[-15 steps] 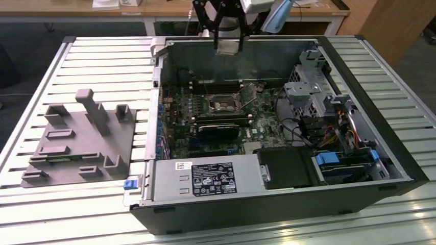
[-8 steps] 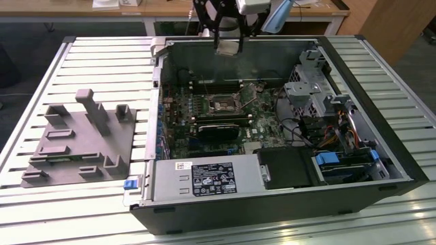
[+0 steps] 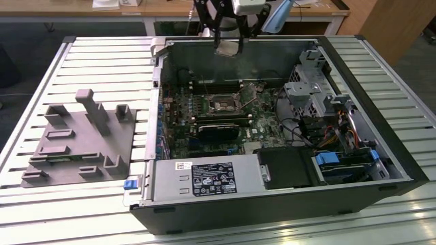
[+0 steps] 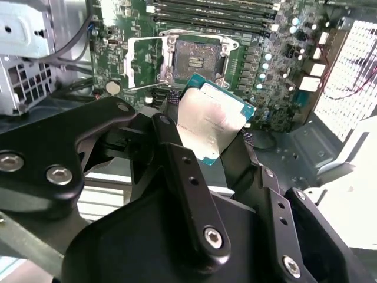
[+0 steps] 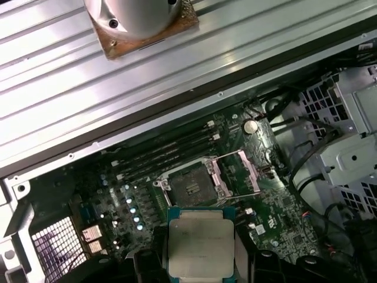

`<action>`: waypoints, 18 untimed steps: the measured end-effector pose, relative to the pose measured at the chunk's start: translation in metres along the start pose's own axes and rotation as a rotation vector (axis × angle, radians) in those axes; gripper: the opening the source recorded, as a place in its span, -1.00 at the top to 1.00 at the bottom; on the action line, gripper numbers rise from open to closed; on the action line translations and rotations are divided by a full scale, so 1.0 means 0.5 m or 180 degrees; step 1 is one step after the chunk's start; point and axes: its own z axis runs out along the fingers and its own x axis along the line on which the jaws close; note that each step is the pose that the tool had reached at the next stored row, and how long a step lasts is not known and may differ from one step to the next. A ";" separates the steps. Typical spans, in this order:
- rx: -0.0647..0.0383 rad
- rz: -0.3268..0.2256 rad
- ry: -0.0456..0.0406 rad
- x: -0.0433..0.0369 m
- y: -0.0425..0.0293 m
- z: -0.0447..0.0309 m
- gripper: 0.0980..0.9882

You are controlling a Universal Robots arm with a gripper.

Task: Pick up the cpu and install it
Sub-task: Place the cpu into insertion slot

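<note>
The cpu [image 3: 227, 49], a thin square chip with a silver top, hangs above the open computer case near its far wall, and my gripper [image 3: 228, 44] is shut on it. In both wrist views the black fingers [image 4: 168, 127] clamp the chip's two opposite edges. The cpu [image 4: 213, 112] sits tilted in the second wrist view and flat in the first, cpu [image 5: 200, 236], with the gripper [image 5: 200, 264] around it. Below it on the green motherboard lies the black socket [image 5: 191, 186], its metal frame [image 5: 238, 174] swung open and its contact field bare. The socket [image 3: 221, 105] is at mid-board, nearer the camera than the chip.
The case [image 3: 381, 168] lies on its side on a slatted metal table [image 3: 102, 61]. Inside are a power supply [image 3: 204, 179], a drive cage [image 3: 307, 94], cables [image 3: 327, 132] and memory slots [image 5: 165, 150]. A grey fixture block [image 3: 75, 140] with upright posts stands on the exterior view's left.
</note>
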 end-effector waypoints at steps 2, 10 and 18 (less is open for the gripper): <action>0.0001 0.0065 -0.0004 0.000 0.000 0.000 0.01; 0.0003 0.0326 -0.0019 0.000 0.000 0.002 0.01; 0.0006 0.0600 -0.0034 0.001 0.001 0.003 0.01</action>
